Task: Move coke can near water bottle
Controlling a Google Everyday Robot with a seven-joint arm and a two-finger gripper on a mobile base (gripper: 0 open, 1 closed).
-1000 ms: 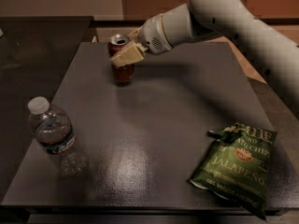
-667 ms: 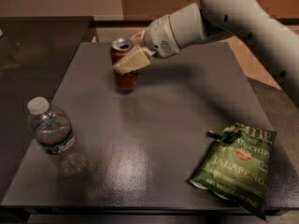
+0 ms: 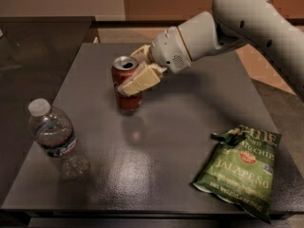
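- Gripping the coke can (image 3: 129, 101) about its middle, the gripper (image 3: 129, 75) has one finger on each side, closed on it
- Can upright, at the far-left part of the table (image 3: 190, 113); whether its base is off the surface cannot be told
- Water bottle (image 3: 51, 136) upright at the near-left edge, well apart from the can
- Chip bag (image 3: 240, 167) near right, off the likely path
- Recommended: hold the can level and clear of the table, carry it toward the bottle, and set it down just beside, not touching; a knock could topple the bottle
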